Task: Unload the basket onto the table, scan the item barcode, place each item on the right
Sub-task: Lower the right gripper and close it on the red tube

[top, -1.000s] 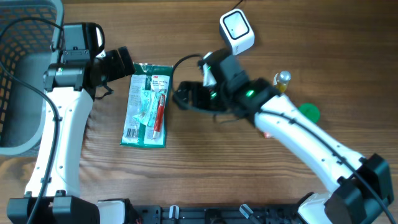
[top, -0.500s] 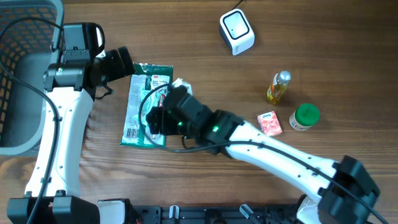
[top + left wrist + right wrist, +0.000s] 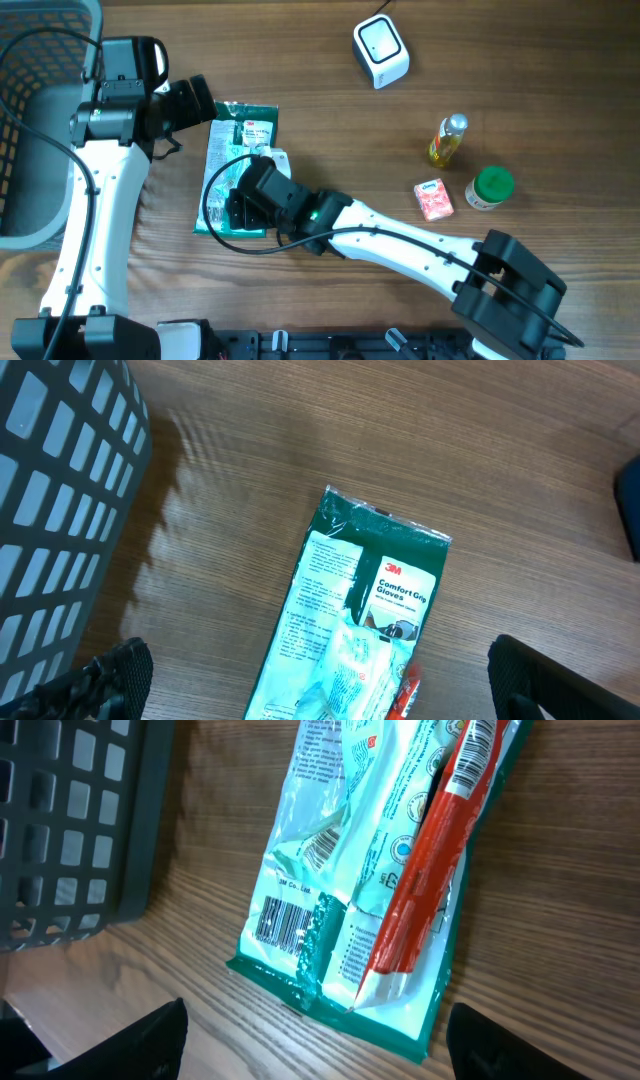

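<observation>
Your table carries the basket at 9 o'clock, the glove packet flat toward 10 o'clock, right end effector spread wide above its barcode end, and left end effector wide by its 11 o'clock corner, both empty.

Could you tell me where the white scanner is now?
Overhead view: the white scanner sits near the top edge, right of centre, up-left of the yellow bottle, well right of the glove packet.
</observation>
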Tool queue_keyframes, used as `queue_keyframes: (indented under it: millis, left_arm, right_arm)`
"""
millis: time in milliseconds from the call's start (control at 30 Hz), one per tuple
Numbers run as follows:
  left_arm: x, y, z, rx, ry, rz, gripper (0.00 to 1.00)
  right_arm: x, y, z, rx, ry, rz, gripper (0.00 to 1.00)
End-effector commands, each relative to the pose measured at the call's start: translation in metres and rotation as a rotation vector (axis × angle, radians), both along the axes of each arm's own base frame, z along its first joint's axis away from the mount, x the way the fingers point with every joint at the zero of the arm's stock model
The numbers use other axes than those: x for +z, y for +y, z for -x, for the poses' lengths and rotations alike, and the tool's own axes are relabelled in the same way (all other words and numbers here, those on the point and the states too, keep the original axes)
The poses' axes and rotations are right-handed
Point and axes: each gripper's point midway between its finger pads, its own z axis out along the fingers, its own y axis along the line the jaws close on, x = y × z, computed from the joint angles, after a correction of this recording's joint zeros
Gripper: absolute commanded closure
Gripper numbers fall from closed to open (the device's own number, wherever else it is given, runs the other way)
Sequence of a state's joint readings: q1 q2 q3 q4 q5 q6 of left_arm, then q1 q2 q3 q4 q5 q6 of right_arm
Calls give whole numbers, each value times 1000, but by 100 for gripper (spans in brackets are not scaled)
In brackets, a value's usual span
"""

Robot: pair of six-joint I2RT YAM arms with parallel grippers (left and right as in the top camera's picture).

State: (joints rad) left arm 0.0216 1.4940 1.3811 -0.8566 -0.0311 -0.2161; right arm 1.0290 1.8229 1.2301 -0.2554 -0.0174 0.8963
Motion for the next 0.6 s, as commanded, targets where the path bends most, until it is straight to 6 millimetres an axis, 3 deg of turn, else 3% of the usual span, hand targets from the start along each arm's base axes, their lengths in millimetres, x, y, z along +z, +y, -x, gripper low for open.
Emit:
queue_keyframes:
  millis: [0,267,567]
  left_arm:
    - [9,1,-2,9,-24,8,0]
    - [9,1,-2,9,-24,8,0]
    - [9,1,-2,8,-24,8,0]
  right_arm:
    - [-17,4,6,15,-3,29,18]
    - [-21,14,11,54,-31,26,19]
    - [-32,7,5,17,-46,74,32]
